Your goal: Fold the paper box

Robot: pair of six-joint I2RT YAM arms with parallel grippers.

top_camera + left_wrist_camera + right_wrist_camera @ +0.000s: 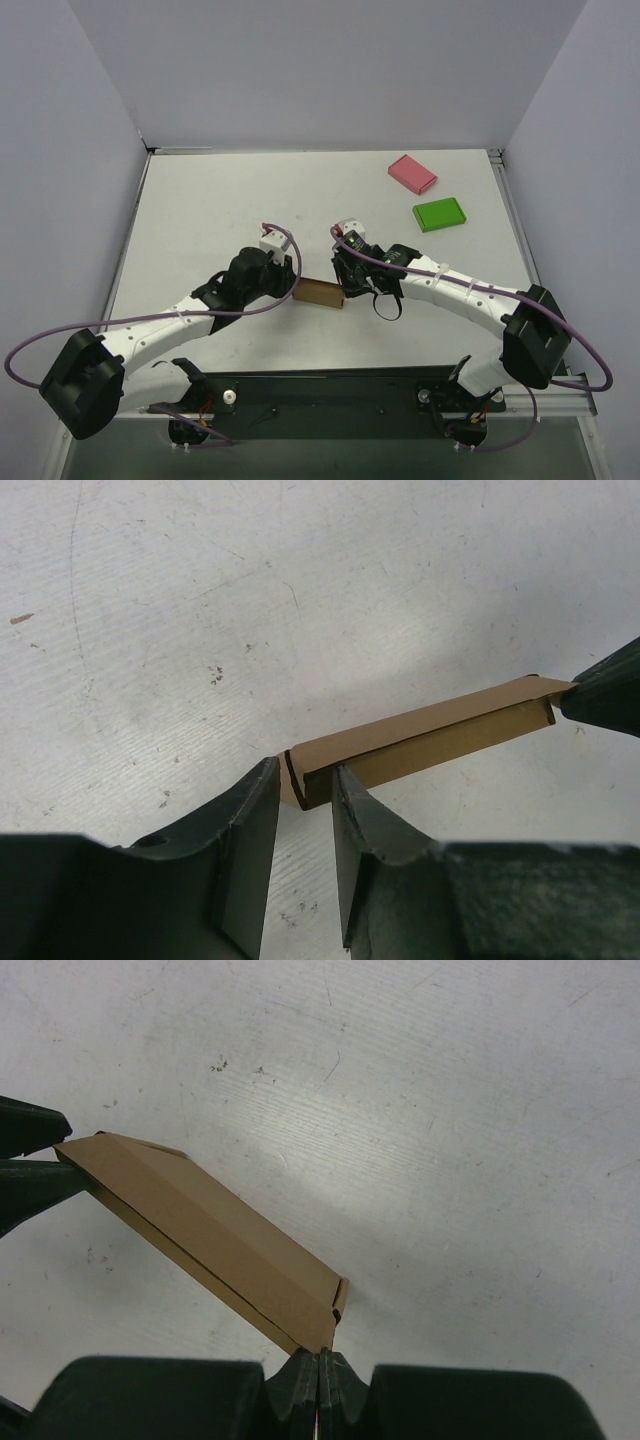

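paper box: plain brown thin cardboard, partly collapsed into a long flat sleeve, held up off the table and spanning the gap between the two grippers.

right gripper: jaws pressed together, a thin corner of the box's end pinched at the fingertips. the rest of the box runs away from the tips towards the other arm.

left gripper: jaws half-closed astride the opposite end, with the cardboard directly between the fingers. both pads are seen at or very near the faces. whether a firm pinch is made cannot be told.

handling, as judged: very light. stiff along the creases but easily crushed or buckled across the flat panels. smooth surface, so some slip is likely under a light pinch. the thin corner held on the right may tear or bend if twisted.

hold is best taken at the ends, on doubled layers beside a crease, with the pads flat on the broad faces and only modest squeeze applied.
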